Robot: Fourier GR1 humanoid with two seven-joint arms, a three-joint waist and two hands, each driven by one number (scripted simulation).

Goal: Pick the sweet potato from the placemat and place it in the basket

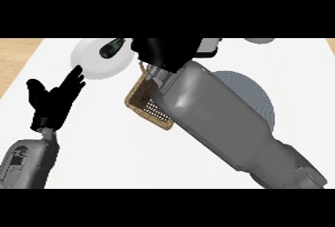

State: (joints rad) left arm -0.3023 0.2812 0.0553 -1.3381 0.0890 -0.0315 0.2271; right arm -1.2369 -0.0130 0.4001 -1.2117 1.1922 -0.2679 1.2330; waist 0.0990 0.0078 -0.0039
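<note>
One white counter top (131,155) fills the head view, with a strip of wood-coloured surface along its left edge. The right forearm (222,119), grey and the largest thing on show, crosses the counter on a slant from the near right corner towards the middle of the far edge. A round blue-grey placemat (258,95) lies towards the right edge, and the forearm covers its left part. A round white plate (91,62) sits near the far left corner. A wicker basket (141,99) lies near the middle of the counter, just right of the plate. Only its left and near rims and part of its latticed inside show from under the forearm. The left forearm (26,162) enters at the near left corner. The left hand (52,102) rests by the left edge, fingers straight and spread and pointing up, holding nothing. Its fingertips reach the plate's near rim. The right hand (163,53) appears as a dark mass above the basket's far end, close to the far edge. Whether it is open or closed, or has hold of anything, cannot be told. A small dark green object (112,48) lies on the plate's far right side. The sweet potato cannot be located, since it shows on no visible part of the placemat or basket.
</note>
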